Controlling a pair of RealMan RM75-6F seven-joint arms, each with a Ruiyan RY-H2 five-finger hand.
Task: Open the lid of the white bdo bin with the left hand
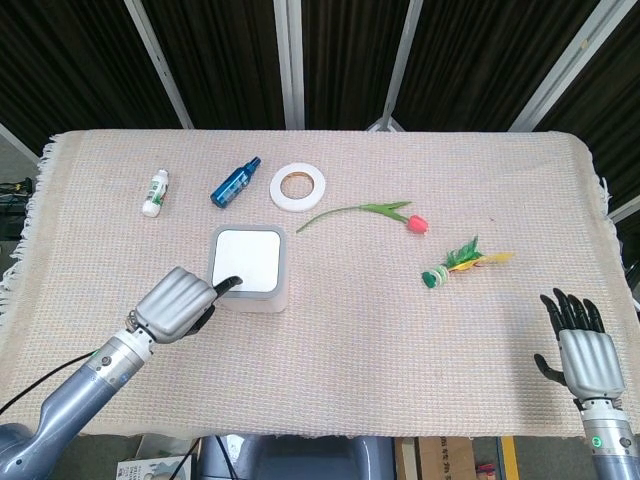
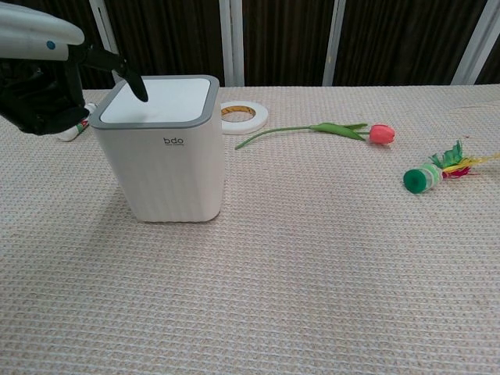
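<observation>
The white bdo bin (image 1: pixel 248 290) stands upright on the woven cloth, left of the middle, its grey-rimmed lid (image 1: pixel 246 262) lying flat and closed. In the chest view the bin (image 2: pixel 173 168) shows its logo on the front, with the lid (image 2: pixel 160 100) on top. My left hand (image 1: pixel 178 305) sits at the bin's near-left corner with its fingers curled in and one finger stretched out. That fingertip (image 2: pixel 139 92) is at the lid's left edge; I cannot tell whether it touches. My right hand (image 1: pixel 583 350) hovers at the table's near right edge, fingers spread, holding nothing.
Behind the bin lie a small white bottle (image 1: pixel 155 192), a blue spray bottle (image 1: pixel 235 181) and a roll of white tape (image 1: pixel 297 186). To the right are an artificial tulip (image 1: pixel 417 223) and a green feathered toy (image 1: pixel 460 263).
</observation>
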